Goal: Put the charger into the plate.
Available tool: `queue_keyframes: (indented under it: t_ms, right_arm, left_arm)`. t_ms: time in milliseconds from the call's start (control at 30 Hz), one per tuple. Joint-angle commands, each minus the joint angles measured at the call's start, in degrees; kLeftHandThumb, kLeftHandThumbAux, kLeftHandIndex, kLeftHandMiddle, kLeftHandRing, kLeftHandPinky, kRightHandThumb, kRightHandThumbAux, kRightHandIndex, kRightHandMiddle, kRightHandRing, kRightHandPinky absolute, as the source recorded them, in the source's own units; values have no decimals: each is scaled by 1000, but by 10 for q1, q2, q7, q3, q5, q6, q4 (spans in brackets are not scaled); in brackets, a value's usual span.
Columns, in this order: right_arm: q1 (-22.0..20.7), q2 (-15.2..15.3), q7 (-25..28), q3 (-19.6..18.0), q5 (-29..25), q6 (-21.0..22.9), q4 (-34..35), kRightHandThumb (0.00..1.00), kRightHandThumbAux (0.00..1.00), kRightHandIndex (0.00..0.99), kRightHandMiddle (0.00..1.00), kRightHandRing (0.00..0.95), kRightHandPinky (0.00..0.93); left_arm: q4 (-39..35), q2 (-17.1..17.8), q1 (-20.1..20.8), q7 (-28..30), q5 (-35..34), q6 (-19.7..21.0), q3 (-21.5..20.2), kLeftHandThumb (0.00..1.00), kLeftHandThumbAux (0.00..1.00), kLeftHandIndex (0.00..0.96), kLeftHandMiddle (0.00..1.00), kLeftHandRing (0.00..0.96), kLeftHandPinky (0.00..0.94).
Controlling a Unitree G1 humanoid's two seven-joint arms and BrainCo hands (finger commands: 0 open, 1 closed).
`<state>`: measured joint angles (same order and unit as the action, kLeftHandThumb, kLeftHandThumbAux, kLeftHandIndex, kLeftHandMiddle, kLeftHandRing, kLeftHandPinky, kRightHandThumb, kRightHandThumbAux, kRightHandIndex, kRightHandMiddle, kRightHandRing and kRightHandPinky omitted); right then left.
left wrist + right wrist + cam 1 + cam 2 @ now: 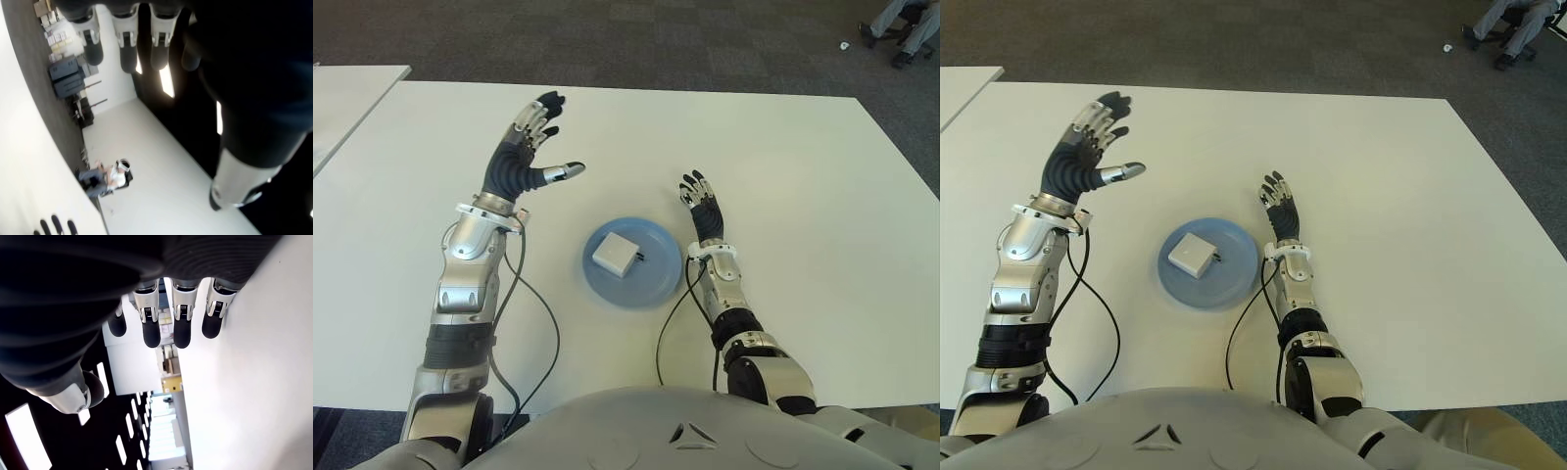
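A white square charger lies inside the round blue plate near the middle of the white table. My left hand is raised above the table, up and to the left of the plate, with its fingers spread and nothing in them. Just to the right of the plate is my right hand, low over the table, fingers extended and empty. Both wrist views show straight fingers holding nothing.
A second white table shows at the far left. Dark carpet lies beyond the table, and a seated person's legs appear at the far right corner. Black cables run from both forearms across the table's near part.
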<state>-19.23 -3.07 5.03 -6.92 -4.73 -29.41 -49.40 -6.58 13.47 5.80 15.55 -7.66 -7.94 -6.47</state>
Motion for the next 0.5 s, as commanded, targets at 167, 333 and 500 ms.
queue_keyframes:
  t_ms: [167,333,500]
  right_arm:
    - [16,2,9,-2,-6,10,2,0,596,51,137,110,97]
    - [18,1,14,-1,-6,14,7,0,595,50,137,110,93]
    - [19,-6,14,6,-1,20,9,0,588,51,137,109,92]
  left_arm:
    - [49,-59,-45,-17,-37,-39,-10,0,793,35,27,14,21]
    - [62,-80,-61,-23,-33,-50,-8,0,767,23,18,4,15]
    - [121,-96,-77,-25,-21,-90,-11,0,757,17,16,0,11]
